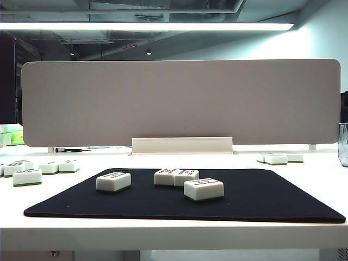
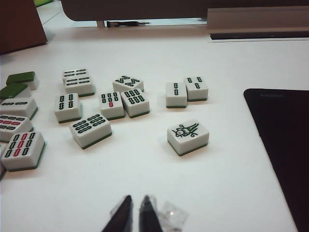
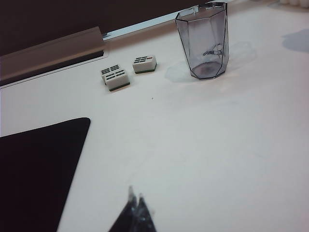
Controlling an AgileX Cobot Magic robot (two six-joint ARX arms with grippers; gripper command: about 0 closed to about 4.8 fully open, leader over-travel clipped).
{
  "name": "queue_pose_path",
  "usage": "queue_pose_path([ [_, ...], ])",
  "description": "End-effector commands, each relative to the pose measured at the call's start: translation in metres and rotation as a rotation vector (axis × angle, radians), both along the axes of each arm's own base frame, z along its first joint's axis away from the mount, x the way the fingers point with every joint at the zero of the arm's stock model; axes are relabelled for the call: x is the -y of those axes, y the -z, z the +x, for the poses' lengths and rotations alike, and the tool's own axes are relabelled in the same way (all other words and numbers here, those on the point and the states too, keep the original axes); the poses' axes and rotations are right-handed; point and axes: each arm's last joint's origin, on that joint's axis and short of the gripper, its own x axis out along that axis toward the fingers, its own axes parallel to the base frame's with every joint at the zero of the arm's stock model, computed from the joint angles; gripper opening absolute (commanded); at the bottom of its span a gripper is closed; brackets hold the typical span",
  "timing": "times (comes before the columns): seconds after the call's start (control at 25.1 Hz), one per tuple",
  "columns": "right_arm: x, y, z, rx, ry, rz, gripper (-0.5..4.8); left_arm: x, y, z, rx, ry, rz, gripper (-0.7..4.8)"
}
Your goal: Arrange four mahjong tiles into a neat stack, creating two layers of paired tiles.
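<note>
Tiles [image 1: 113, 181], rounded glossy blocks; both hands [image 2: 135, 215] [image 3: 135, 212] closed.

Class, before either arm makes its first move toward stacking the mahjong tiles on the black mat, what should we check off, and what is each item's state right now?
1. Four mahjong tiles on the black mat: ok, all four lie flat, face up.
2. Any stack begun: not ok, nothing is stacked; two tiles touch side by side, two lie apart.
3. Left gripper empty: ok, jaws shut on nothing, over bare table beside the spare tiles.
4. Right gripper empty: ok, jaws shut on nothing, over bare table.
5. Jaws ready to grasp: not ok, both must open first.
6. Clear cup away from the mat: ok, it stands off to the right.
</note>
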Motion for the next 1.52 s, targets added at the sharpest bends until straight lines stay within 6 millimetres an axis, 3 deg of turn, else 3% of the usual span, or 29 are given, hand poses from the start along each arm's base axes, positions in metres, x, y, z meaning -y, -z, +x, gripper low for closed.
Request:
queue_pose_path([
  [0.04,0.000,-0.001,0.000,0.011,0.005,-0.003,-0.01,0.000,0.001,0.000,-0.013,0.001,-0.022,0.21],
  [0.4,0.000,-0.001,0.000,0.012,0.005,-0.004,-0.01,0.000,0.001,0.000,-0.014,0.001,-0.025,0.21],
  [0.84,0.000,-0.026,-0.004,0.094,-0.004,-0.059,-0.01,0.000,0.001,0.000,-0.014,0.001,-0.026,0.21],
  [1.16,0.001,-0.064,-0.017,0.157,-0.005,-0.063,-0.01,0.000,0.002,0.000,-0.014,0.000,-0.025,0.21],
  [1.32,0.000,-0.102,-0.040,0.151,-0.071,-0.057,-0.01,0.000,0.001,0.000,-0.014,0.001,-0.026,0.21],
  [1.52,-0.001,-0.134,-0.074,0.104,-0.154,-0.052,-0.01,0.000,0.001,0.000,-0.012,-0.010,-0.062,0.21],
])
